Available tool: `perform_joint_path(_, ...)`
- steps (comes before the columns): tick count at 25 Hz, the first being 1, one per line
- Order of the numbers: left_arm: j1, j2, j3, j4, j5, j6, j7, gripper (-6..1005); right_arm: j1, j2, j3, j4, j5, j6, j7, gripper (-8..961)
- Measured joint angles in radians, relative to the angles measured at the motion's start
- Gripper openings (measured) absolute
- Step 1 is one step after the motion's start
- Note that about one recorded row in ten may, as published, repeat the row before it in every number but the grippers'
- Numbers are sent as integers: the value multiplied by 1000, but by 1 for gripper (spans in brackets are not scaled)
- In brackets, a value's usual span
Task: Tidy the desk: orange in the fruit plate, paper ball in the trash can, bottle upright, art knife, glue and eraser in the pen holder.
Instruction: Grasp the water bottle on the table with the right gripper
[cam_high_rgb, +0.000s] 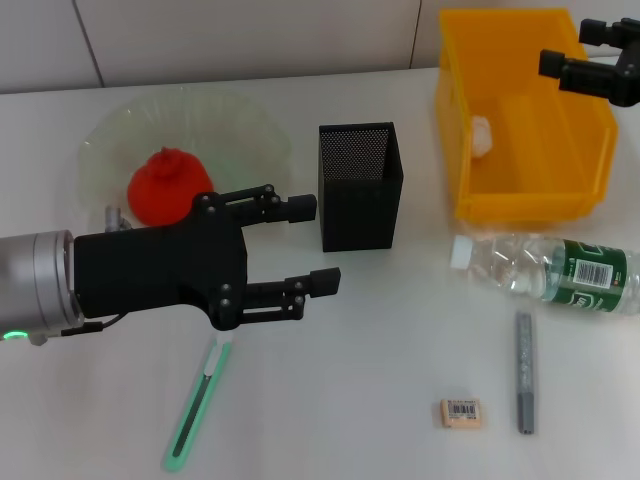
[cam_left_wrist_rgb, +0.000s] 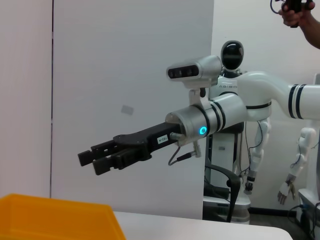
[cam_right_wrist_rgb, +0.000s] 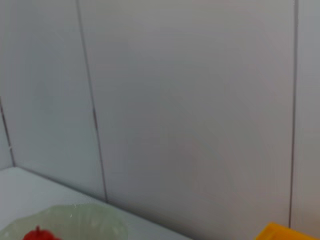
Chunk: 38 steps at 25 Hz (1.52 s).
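Observation:
The orange lies in the green glass fruit plate. The paper ball lies inside the yellow bin. The clear bottle lies on its side, cap to the left. The eraser and a grey pen-shaped stick lie at the front right. A slim green tool lies at the front left, partly under my left arm. My left gripper is open and empty, above the table just left of the black mesh pen holder. My right gripper is open and empty above the bin's far right corner.
I cannot tell which of the two sticks is the knife and which the glue. The small grey piece by the plate's front edge is part of my left arm. The left wrist view shows my right gripper above the bin, with another robot behind.

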<state>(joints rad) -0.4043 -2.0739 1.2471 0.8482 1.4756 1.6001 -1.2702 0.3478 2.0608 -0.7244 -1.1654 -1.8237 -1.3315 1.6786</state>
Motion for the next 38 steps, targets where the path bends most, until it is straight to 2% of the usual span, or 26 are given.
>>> perform_joint_path(3,0,0,0,0,0,0,0,741,-33,20,-27,-151,-68,-67,97,759)
perform_joint_path(5,0,0,0,-1,0,0,0,741,-39,20,-39,-180,-84,-84,135,759)
perform_joint_path(8,3,0,0,-1,0,-3,1,741,-49,20,-84,-329,-193,-162,286,758)
perform_joint_path(16,2,0,3,-2,0,-3,3,742,-53,21,-91,-451,-248,-283,423,758)
perform_joint_path(18,3,0,6,-2,0,-1,1,742,-45,19,-95,-509,-310,-339,496,759)
perform_joint_path(23,6,0,10,-2,0,-1,4,741,-40,22,-109,-572,-391,-404,587,759)
perform_joint_path(28,8,0,15,-2,0,0,4,741,-35,19,-102,-583,-448,-441,640,758)
perform_joint_path(34,9,0,22,-2,0,-2,10,741,-4,17,-117,-589,-549,-520,679,758)
perform_joint_path(38,9,0,24,-2,0,-1,11,742,42,16,-120,-587,-588,-603,688,758)
